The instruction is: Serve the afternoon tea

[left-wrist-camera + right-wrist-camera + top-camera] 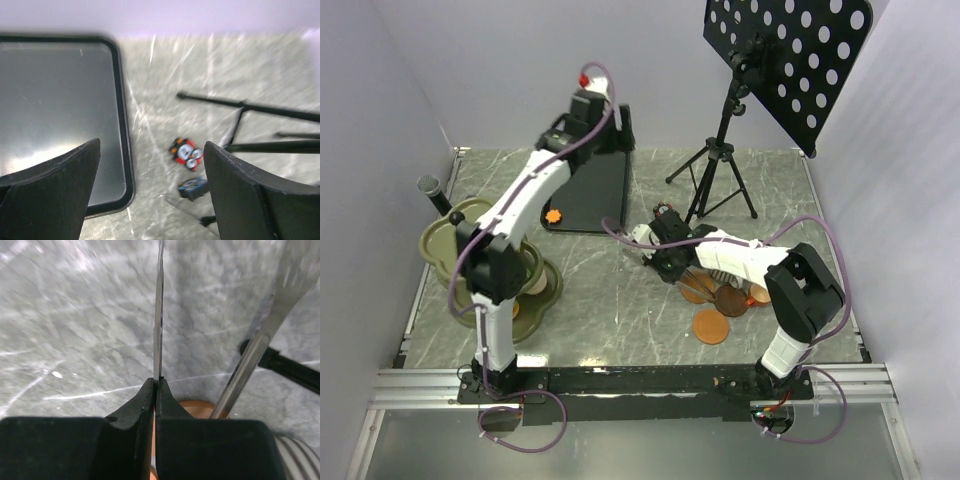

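Tongs (159, 315) need a better hold: the right hand (156, 386) is clamped together on one thin blade only, and the other blade stands free beside it (squeezing would close nothing). Regripping across both blades looks wise. The saucers (711, 326) lie on the bench (620, 300) right of the tray (600, 200); a donut (554, 215) sits at its near corner. The left hand (150, 145), fingers apart, hangs over the tray.
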Available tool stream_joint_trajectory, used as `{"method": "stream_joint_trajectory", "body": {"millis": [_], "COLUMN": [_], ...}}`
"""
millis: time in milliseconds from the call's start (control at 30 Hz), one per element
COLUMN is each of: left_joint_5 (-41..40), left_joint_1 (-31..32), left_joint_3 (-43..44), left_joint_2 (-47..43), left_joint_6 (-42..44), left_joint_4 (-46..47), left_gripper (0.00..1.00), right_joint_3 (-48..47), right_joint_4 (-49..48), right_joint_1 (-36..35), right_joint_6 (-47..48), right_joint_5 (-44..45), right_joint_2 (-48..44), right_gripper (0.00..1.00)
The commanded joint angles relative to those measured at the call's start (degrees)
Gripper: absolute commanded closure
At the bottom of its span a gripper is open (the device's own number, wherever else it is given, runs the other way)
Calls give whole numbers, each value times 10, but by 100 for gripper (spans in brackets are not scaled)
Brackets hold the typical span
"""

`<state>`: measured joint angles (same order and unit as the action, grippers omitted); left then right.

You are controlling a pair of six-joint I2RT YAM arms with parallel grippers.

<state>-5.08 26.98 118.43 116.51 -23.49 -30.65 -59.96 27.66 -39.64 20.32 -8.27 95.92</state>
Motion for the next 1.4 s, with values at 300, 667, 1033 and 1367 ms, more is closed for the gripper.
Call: {"method": "stream_joint_trajectory", "body": {"millis": [300,667,1033,1367], "left_joint_5": [-85,-172,-119,-112], "left_joint_1": [-13,-33,-78,-90], "left_joint_3": [-162,-313,-325,-353], "left_joint_2": [-320,-502,-515,-522], "left_joint_6": [-65,-29,12,-12], "left_joint_4": [49,20,-21,-12], "left_gripper": [8,1,0,0], "right_joint_3": [-194,-424,-480,-297], "right_joint_4": [25,3,-1,-87], "right_joint_1": [-43,-42,-42,-14], "right_joint_6": [-30,-3,-45,-125], "right_joint_5": [25,49,55,78], "right_joint_2": [23,263,305,183], "right_gripper": [100,93,30,0]}}
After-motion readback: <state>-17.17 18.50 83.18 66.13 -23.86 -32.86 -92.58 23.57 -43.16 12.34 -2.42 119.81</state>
